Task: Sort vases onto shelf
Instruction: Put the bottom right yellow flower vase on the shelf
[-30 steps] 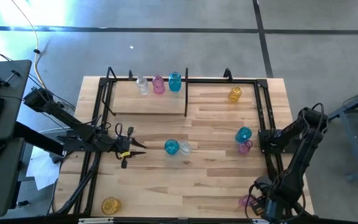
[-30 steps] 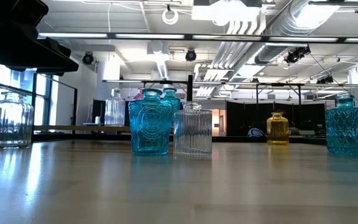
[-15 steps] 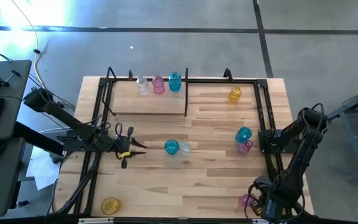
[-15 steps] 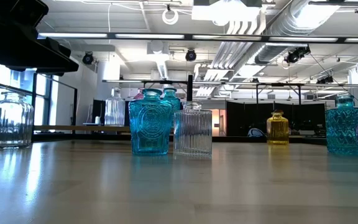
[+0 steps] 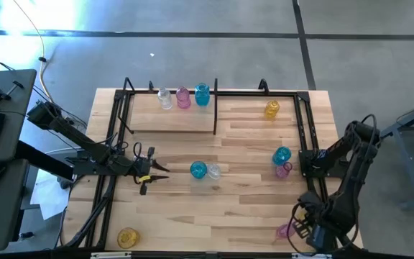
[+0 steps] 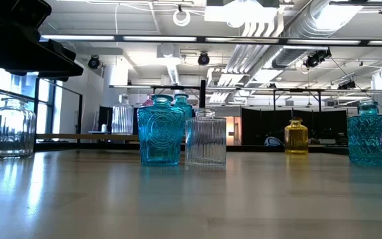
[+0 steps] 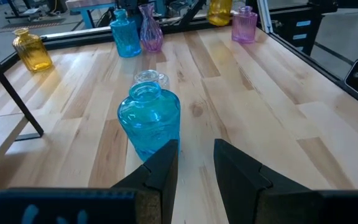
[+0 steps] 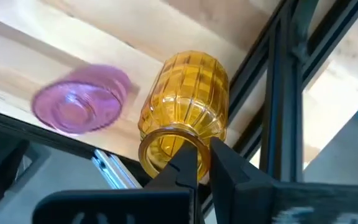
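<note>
Left gripper [image 5: 152, 171]: fingers slightly apart, empty, aimed at the teal vase [image 7: 148, 119] mid-table; I rate it idle, low risk.

Right gripper [image 8: 197, 163]: at the table's near right corner, pinching the rim of a yellow vase [image 8: 182, 124] beside a pink vase [image 8: 81, 100]. I fear the thin rim grip slipping, or knocking its neighbour.

arms [image 5: 85, 155]: dark, jointed, black cables | left gripper [image 5: 158, 171]: yellow marking | fingers [image 7: 238, 171]: dark, tapered
</note>
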Motion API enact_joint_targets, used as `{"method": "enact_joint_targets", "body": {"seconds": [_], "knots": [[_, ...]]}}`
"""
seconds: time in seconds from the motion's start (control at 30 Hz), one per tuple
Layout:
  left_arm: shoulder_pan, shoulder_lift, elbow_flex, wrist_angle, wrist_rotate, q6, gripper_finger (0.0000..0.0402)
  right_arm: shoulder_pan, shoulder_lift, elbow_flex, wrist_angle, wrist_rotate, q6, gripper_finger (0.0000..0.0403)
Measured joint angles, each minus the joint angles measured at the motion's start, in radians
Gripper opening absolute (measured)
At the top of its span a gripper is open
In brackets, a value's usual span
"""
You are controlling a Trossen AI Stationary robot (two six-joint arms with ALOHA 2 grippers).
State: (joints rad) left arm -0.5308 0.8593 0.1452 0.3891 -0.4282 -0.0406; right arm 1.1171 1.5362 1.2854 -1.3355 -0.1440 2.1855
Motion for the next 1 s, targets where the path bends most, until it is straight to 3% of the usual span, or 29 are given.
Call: {"method": "enact_joint_targets", "body": {"seconds": [0.27, 0.53, 0.8, 1.0], "knots": [[0.0, 0.0, 0.001, 0.007, 0.0, 0.007, 0.0092, -0.117, -0.006, 0.066, -0.188, 0.048, -0.204, 0.0001], [0.0, 0.0, 0.001, 0.006, 0.0, 0.017, 0.0092, -0.346, -0.006, 0.157, -0.219, 0.223, -0.587, 0.0], [0.0, 0.0, 0.001, 0.005, 0.0, 0.018, 0.0092, -0.638, 0.016, 0.17, 0.026, 0.268, -1.11, 0.0], [0.0, 0.0, 0.001, 0.005, 0.0, 0.008, 0.0092, -0.76, 0.109, 0.17, 0.28, 0.182, -1.425, 0.0]]}}
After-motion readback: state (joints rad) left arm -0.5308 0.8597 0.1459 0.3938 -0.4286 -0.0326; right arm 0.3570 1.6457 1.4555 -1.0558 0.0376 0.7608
